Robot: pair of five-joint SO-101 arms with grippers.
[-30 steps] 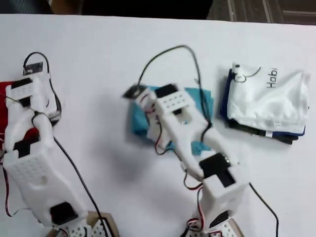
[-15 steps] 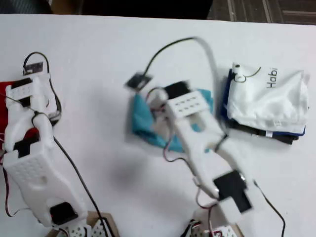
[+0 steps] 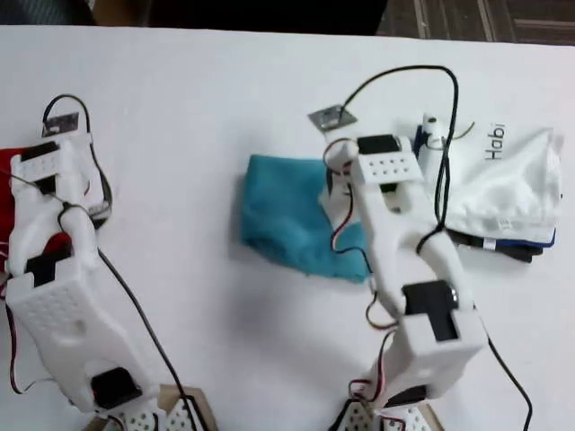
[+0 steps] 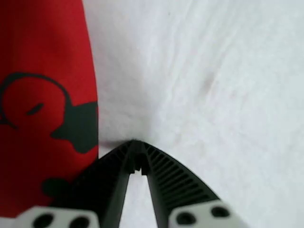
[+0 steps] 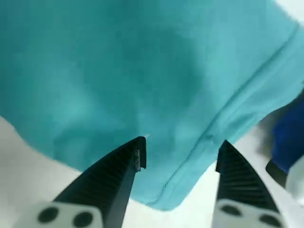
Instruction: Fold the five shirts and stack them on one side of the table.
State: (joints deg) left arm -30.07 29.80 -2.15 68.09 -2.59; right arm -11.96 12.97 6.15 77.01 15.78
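A folded teal shirt point(image 3: 287, 224) lies mid-table. The right arm stands over its right edge, and in the right wrist view its gripper point(image 5: 183, 154) hangs open just above the teal shirt point(image 5: 142, 76) with nothing between the fingers. A stack of folded shirts point(image 3: 490, 189), white on top with blue and dark ones below, sits at the right; its blue edge point(image 5: 289, 137) shows in the right wrist view. A red shirt point(image 3: 13, 171) with a black print lies at the left edge under the left arm. The left gripper point(image 4: 137, 164) is shut, empty, beside the red shirt point(image 4: 42, 95).
The white table point(image 3: 180, 99) has open room at the back and between the two arms. Black cables point(image 3: 404, 81) loop from the right arm over the table. A small grey plate on the right arm shows behind the teal shirt.
The right arm has swung to the right, from over the teal shirt's middle to its right edge, uncovering the shirt. The left arm has kept still.
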